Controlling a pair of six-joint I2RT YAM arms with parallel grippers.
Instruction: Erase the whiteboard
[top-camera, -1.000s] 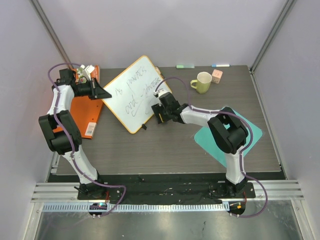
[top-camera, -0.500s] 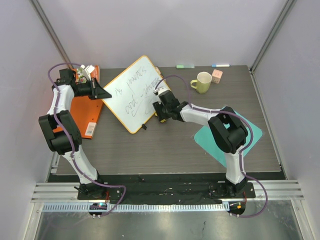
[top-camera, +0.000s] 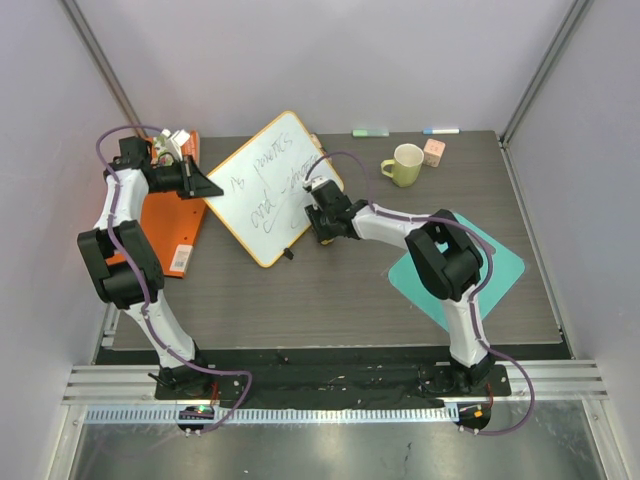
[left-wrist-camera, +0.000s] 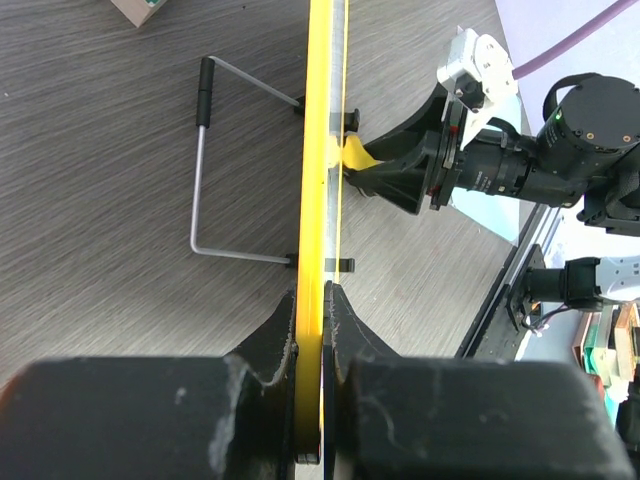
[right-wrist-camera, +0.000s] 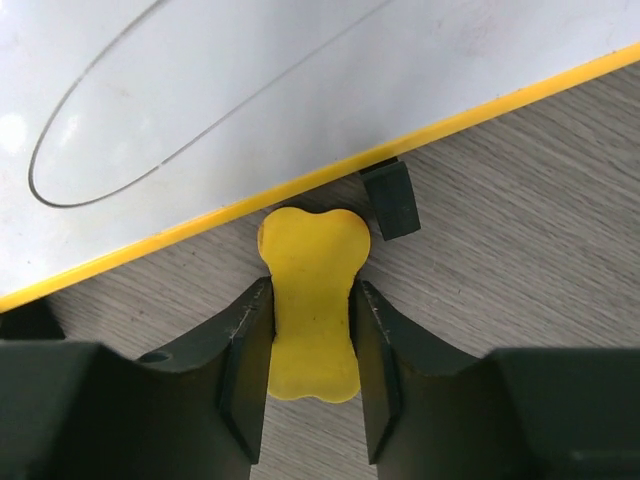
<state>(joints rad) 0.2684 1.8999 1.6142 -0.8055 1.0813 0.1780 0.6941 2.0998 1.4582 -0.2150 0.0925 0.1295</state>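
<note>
The whiteboard (top-camera: 272, 185) lies skewed on the far-left part of the worktop (top-camera: 330, 290), one corner toward the far edge, with dark handwriting on it. An orange folder (top-camera: 165, 225) lies along the left edge. A mug (top-camera: 404, 165) and a pink cube (top-camera: 433, 152) stand near the far edge, and a teal cutting board (top-camera: 500, 265) lies at the right.

The left gripper (top-camera: 213, 190) pinches the board's left rim. The right gripper (top-camera: 320, 230) clamps a yellow bone-shaped eraser (right-wrist-camera: 310, 250) just off the board's near-right edge, beside a black clip (right-wrist-camera: 388, 200).

Over the last second the right gripper has crept slightly toward that edge and its elbow has swung left, while the left arm, the board and the writing look unchanged.

Only the left wrist view shows the board edge-on, with a wire stand (left-wrist-camera: 205, 170) behind it. The eraser's shape shows clearly only in the right wrist view.
</note>
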